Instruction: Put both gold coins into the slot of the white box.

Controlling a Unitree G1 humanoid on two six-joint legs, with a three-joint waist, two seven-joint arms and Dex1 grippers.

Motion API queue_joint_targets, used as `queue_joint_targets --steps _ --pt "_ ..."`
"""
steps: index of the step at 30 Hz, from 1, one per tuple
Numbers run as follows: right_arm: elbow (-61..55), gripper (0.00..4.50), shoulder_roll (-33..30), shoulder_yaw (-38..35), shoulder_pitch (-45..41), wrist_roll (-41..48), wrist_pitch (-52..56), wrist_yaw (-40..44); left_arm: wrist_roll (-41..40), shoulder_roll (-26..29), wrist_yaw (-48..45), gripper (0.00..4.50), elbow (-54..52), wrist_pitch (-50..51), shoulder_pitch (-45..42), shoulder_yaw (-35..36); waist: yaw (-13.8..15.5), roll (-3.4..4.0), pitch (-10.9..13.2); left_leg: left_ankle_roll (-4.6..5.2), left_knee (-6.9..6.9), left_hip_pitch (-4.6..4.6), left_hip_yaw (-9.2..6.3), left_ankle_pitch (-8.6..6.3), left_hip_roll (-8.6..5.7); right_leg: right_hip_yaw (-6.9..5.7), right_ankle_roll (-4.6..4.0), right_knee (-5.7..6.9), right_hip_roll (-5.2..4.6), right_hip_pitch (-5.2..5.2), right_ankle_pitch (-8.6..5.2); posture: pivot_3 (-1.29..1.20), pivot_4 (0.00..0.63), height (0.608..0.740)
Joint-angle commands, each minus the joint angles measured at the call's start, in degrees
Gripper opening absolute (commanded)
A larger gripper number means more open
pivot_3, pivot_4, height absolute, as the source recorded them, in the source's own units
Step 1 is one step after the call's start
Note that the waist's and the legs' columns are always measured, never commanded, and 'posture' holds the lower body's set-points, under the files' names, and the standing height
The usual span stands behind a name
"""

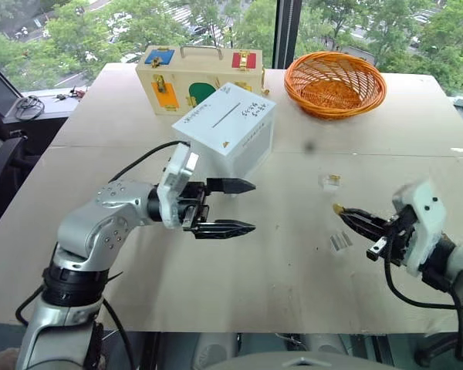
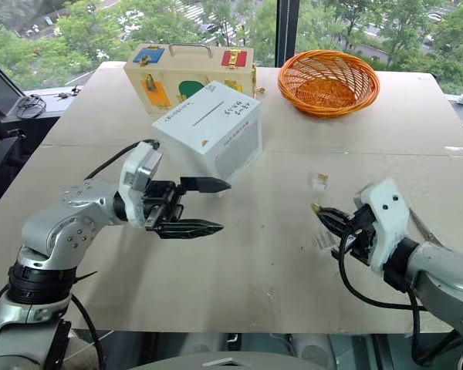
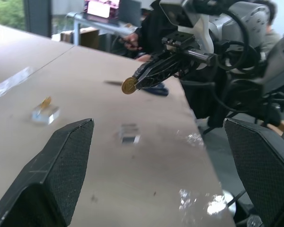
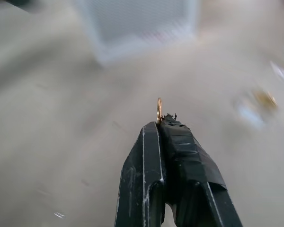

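Note:
The white box point(image 1: 230, 132) stands tilted at the table's middle back, with its thin dark slot point(image 1: 226, 114) facing up and handwriting beside it. My right gripper point(image 1: 341, 212) hovers over the right of the table, shut on one gold coin point(image 3: 129, 86), which it pinches edge-on at its fingertips point(image 4: 159, 109). The other gold coin point(image 1: 334, 179) rests on a small clear plastic piece point(image 3: 45, 114) between the box and my right gripper. In front of the box my left gripper point(image 1: 241, 206) stands open and empty, pointing towards the right gripper.
A pale wooden case point(image 1: 199, 77) with coloured panels stands behind the box. An orange wicker basket point(image 1: 335, 83) sits at the back right. A second clear plastic piece point(image 1: 340, 241) lies under my right gripper. Dark scissors point(image 3: 156, 90) lie beyond it near the table edge.

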Motion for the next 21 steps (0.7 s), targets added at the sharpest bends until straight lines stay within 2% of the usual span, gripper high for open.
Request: queue_joint_targets --steps 1,4,6,10,11,13,14,15,21 --pt "1.88 0.04 -5.13 1.71 -3.65 8.46 -5.13 -0.31 -3.83 -1.38 -0.3 4.5 0.8 3.78 -3.54 -0.4 0.0 -0.08 0.06 0.0 0.0 0.0 -0.01 0.0 0.0 0.0 -0.01 -0.01 0.0 0.01 0.0 0.0 0.15 0.74" --pt "3.86 0.0 -9.77 4.62 -7.0 13.43 -8.58 -1.42 -3.84 -3.64 0.48 3.63 2.09 4.9 -6.76 -1.28 0.03 -0.13 0.1 0.0 -0.02 0.0 -0.01 0.0 -0.02 0.0 -0.06 -0.02 0.01 0.0 0.03 0.0 0.15 0.74" --pt "4.78 0.0 -12.42 6.43 -8.73 15.96 -10.72 -2.19 -2.86 -5.08 0.88 2.89 2.75 4.58 -8.39 -1.85 0.1 -0.16 0.13 0.0 -0.05 -0.03 -0.02 0.0 -0.03 -0.01 -0.1 -0.06 0.02 0.01 0.06 0.0 0.15 0.74" --pt "5.93 0.0 -16.37 9.86 -11.21 18.53 -14.17 -3.14 -2.25 -6.7 0.55 2.89 3.54 4.07 -10.12 -2.65 0.03 -0.2 0.15 0.0 -0.09 -0.09 -0.02 0.0 -0.05 0.0 -0.2 -0.18 0.04 0.0 0.12 0.0 0.15 0.74" --pt "6.26 0.0 -17.01 10.93 -12.1 18.66 -14.82 -3.24 -2.24 -6.96 0.3 2.56 3.72 4.09 -10.46 -2.87 -0.02 -0.22 0.16 0.0 -0.09 -0.1 -0.02 0.0 -0.05 0.0 -0.2 -0.2 0.05 0.0 0.12 0.0 0.15 0.74" --pt "6.88 0.0 -17.86 12.93 -13.9 18.96 -16.02 -3.48 -1.78 -7.28 -0.26 2.22 3.83 3.72 -10.78 -3.39 -0.04 -0.21 0.17 0.01 -0.08 -0.11 -0.01 0.0 -0.04 0.01 -0.2 -0.22 0.08 0.0 0.13 0.0 0.15 0.74" --pt "7.14 0.0 -18.14 13.83 -14.73 19.08 -16.59 -3.68 -1.1 -7.39 -0.41 1.72 3.73 3.15 -10.78 -3.73 -0.02 -0.21 0.17 0.01 -0.09 -0.11 -0.01 0.0 -0.04 0.01 -0.2 -0.22 0.08 0.0 0.13 0.0 0.15 0.74" --pt "7.36 0.0 -18.44 14.7 -15.44 19.2 -17.12 -3.86 -0.42 -7.6 -0.49 1.51 3.68 2.5 -10.76 -3.98 0.01 -0.21 0.17 0.01 -0.08 -0.11 -0.02 0.0 -0.04 0.0 -0.2 -0.22 0.1 0.0 0.12 0.0 0.15 0.74" --pt "8.21 0.0 -19.43 18.32 -18.07 19.11 -19.36 -4.39 0.07 -8.77 -0.66 1.51 3.63 1.99 -11.14 -4.7 0.09 -0.22 0.17 0.01 -0.08 -0.12 -0.03 0.0 -0.01 0.0 -0.21 -0.22 0.09 0.0 0.13 0.0 0.15 0.74"
